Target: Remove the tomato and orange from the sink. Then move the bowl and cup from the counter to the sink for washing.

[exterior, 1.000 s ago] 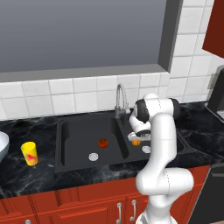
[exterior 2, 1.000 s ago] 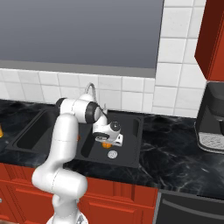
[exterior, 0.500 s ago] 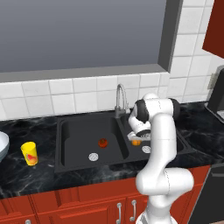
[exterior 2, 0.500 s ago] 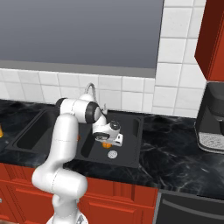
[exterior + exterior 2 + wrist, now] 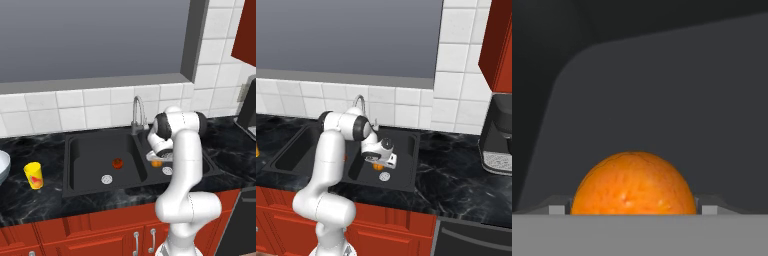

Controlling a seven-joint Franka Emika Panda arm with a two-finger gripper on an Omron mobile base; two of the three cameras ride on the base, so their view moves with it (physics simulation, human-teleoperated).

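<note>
I reach down into the right basin of the black sink (image 5: pixel 75 150), my jaws spread wide on either side of the orange (image 5: pixel 632 184). In my hand view the orange sits right between my two finger tips (image 5: pixel 557 209), its round body bulging up from the bottom edge, one tip showing just to each side of it. Whether the tips touch its skin I cannot tell; they stand just beside it, and nothing shows that I have it gripped. Behind the fruit lies the dark floor of the basin, rising to a darker wall.

From the left base view, my gripper (image 5: pixel 157 159) hangs low in the right basin, and the orange (image 5: pixel 157 163) peeks out just beneath the white hand, close to the round silver drain (image 5: pixel 167 171). From the right base view the orange (image 5: pixel 378 167) shows under my hand as well, just above the drain (image 5: pixel 384 176).

The tomato (image 5: pixel 118 163) lies in the left basin, well apart from my jaws, near that basin's own drain (image 5: pixel 106 178). The curved steel faucet (image 5: pixel 137 114) stands behind the divider between the basins. On the counter (image 5: pixel 30 200) to the left of the sink stands the yellow cup (image 5: pixel 34 175), upright, and the pale bowl (image 5: pixel 3 166) shows at the picture's left edge, beside the cup.
</note>
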